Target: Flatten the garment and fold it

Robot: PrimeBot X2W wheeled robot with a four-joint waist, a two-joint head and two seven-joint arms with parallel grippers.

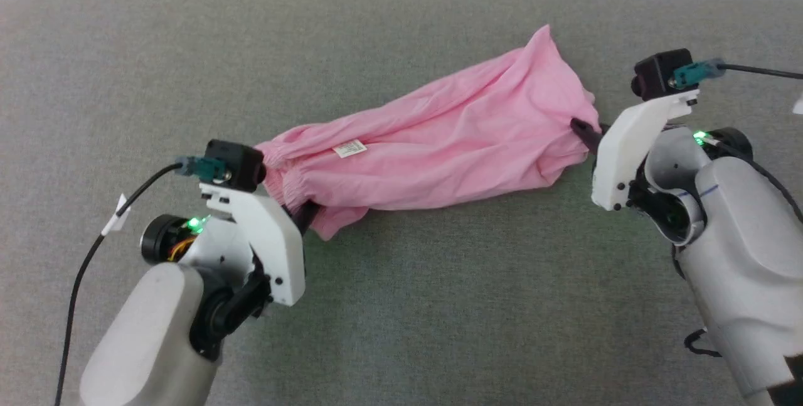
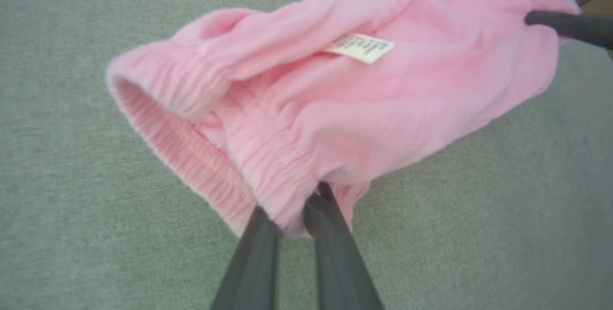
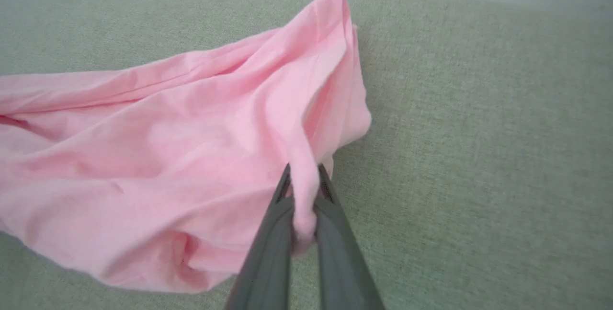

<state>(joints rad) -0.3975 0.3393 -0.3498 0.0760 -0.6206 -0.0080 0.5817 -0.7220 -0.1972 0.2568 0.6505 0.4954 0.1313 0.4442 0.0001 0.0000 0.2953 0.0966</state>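
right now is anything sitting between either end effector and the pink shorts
Nothing visible does. The left end effector is shut on the shorts at the gathered waistband, and the right end effector pinches a fold at the opposite end. The cloth lies between them on the grey surface.

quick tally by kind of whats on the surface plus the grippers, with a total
pink garment: 1
white tag: 1
grippers: 2 (left gripper, right gripper, each clamped on the garment)
grey fabric surface: 1
total: 5
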